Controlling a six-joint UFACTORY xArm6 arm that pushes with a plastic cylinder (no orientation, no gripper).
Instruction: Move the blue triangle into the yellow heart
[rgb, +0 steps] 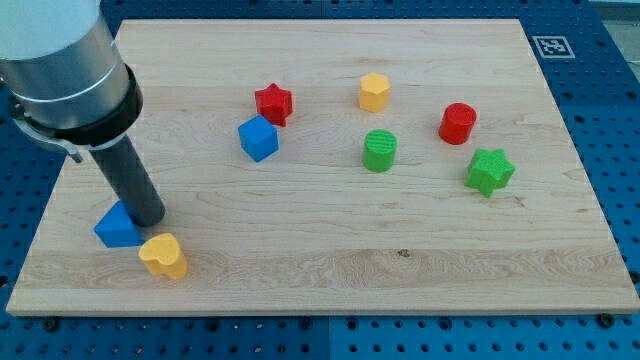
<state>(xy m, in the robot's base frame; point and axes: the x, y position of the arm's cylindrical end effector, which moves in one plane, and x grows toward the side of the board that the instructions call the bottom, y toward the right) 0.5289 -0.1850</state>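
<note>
Camera view: my tip (148, 217) (end in view) against blue triangle (116, 227)

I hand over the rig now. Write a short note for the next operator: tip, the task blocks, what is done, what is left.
Tip: my tip rests at the right edge of the blue triangle block, near the view's bottom left.
Blocks: the yellow heart block lies just below and right of the triangle; they look touching or nearly so.
Done: triangle brought next to the heart.
Left: possibly a last small push to confirm contact.
</note>
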